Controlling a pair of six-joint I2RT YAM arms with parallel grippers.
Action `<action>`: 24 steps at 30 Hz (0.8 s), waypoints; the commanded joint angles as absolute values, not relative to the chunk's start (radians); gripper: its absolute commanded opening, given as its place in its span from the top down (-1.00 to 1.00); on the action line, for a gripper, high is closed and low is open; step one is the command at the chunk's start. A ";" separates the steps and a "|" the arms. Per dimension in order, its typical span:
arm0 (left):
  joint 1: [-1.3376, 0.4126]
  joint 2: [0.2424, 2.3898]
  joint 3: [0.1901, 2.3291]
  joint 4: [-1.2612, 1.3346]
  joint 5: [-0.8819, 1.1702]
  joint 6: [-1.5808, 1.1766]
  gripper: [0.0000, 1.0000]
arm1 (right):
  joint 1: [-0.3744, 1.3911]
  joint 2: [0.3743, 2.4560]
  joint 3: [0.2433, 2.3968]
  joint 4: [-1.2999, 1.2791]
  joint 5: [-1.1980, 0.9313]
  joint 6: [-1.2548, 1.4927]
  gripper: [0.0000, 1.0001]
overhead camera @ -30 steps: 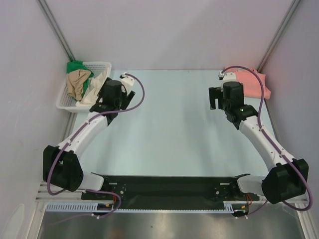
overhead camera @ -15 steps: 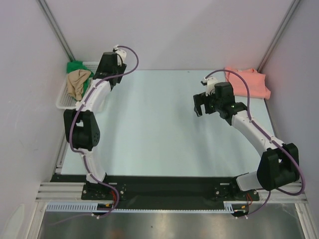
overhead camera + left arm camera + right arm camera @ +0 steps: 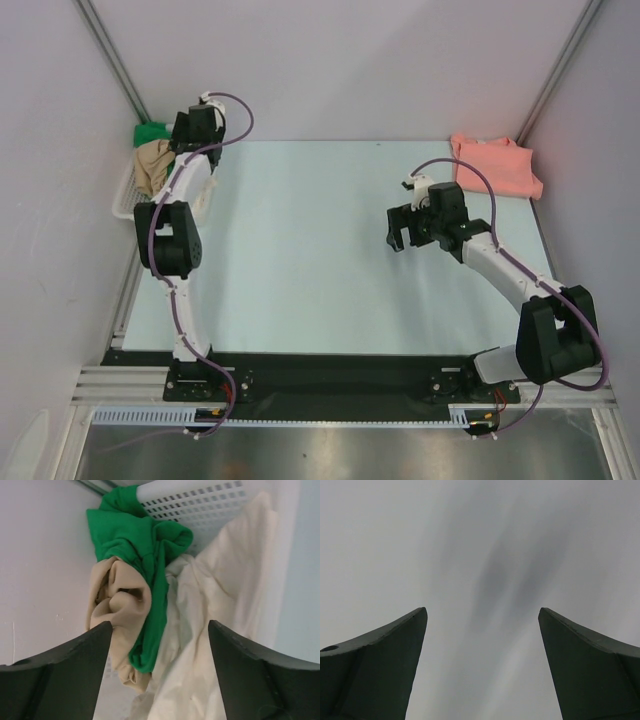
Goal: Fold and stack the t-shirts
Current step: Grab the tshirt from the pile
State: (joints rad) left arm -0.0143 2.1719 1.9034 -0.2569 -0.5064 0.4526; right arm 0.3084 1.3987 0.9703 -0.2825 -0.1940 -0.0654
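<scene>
A tan t-shirt (image 3: 117, 602), a bright green t-shirt (image 3: 137, 532) and a cream t-shirt (image 3: 220, 590) lie bunched in the white lattice basket (image 3: 200, 502) at the table's far left. My left gripper (image 3: 160, 645) hangs open just above them, over the seam between the green and cream cloth; it shows in the top view (image 3: 190, 135) too. A folded salmon pink t-shirt (image 3: 497, 165) lies at the far right corner. My right gripper (image 3: 402, 228) is open and empty over bare table; its wrist view shows only blurred grey surface (image 3: 482, 625).
The basket (image 3: 125, 195) stands against the left wall. A grey wall rises behind the table, with slanted metal posts at both back corners. The black mounting rail runs along the near edge.
My left arm has swung left and back, from beside the basket to above it. My right arm has drawn away from the pink shirt toward the table's middle.
</scene>
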 commanded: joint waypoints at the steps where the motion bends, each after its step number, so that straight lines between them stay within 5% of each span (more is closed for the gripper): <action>1: -0.003 2.192 1.973 -0.167 -0.583 0.480 -0.70 | 0.310 1.353 0.947 -0.255 -0.230 -0.023 -0.99; 5: -0.003 2.184 1.945 -0.167 -0.551 0.514 -0.86 | 0.310 1.358 0.930 -0.242 -0.250 -0.005 -0.99; 7: -0.003 2.189 1.947 -0.182 -0.531 0.528 -0.80 | 0.310 1.368 0.923 -0.221 -0.267 0.023 -0.99; 11: -0.003 2.218 1.951 -0.230 -0.531 0.575 -0.33 | 0.308 1.393 0.925 -0.192 -0.273 0.048 -0.99; 24: -0.003 2.253 1.907 -0.299 -0.520 0.537 -0.22 | 0.275 1.555 1.031 -0.154 -0.308 0.055 -0.99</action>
